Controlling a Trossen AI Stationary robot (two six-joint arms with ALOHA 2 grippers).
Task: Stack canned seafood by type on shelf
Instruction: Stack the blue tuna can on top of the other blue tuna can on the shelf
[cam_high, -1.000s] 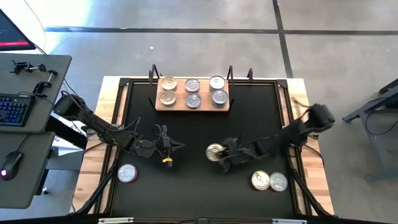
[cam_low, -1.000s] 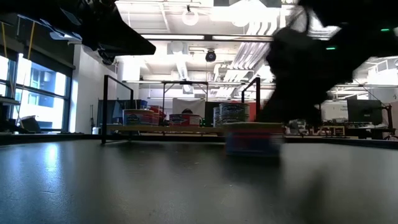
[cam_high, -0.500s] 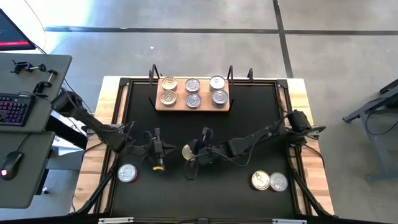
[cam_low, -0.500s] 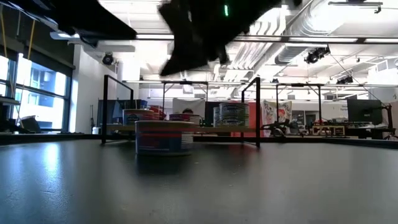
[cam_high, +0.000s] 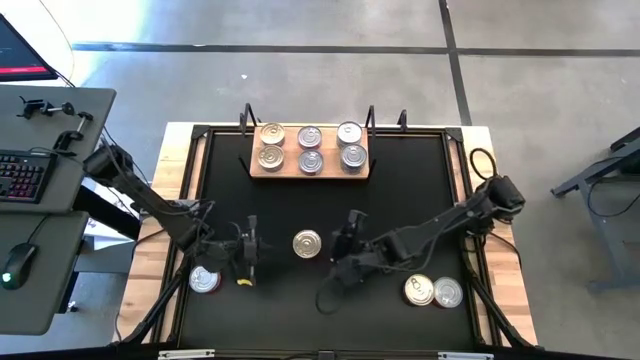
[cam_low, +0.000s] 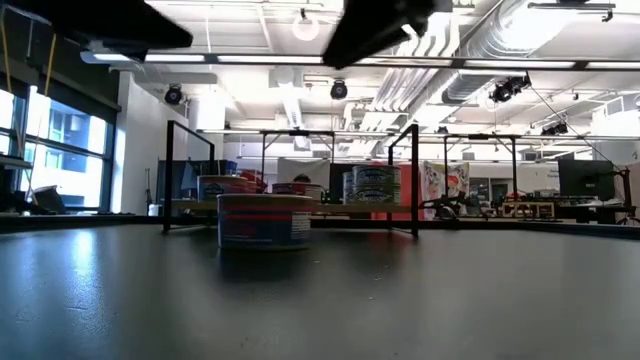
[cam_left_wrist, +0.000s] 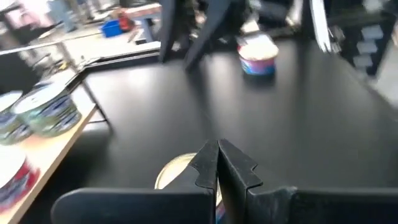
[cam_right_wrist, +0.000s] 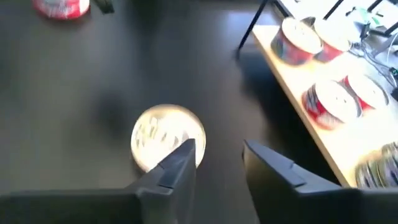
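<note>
- Your loose tin (cam_high: 307, 243) stands upright on the black mat (cam_high: 400, 190), just ahead of the right gripper (cam_high: 345, 240), whose jaws are spread and empty.
- The left gripper (cam_high: 247, 252) sits on the tin's other side, jaws pressed together, with a second tin (cam_high: 204, 279) just behind it.
- Six tins fill the wooden board (cam_high: 310, 166), well beyond both jaws.
- Two more tins (cam_high: 432, 291) lie behind the right gripper, beside its arm.

Bright ceiling lights; both wrist views motion-blurred
</note>
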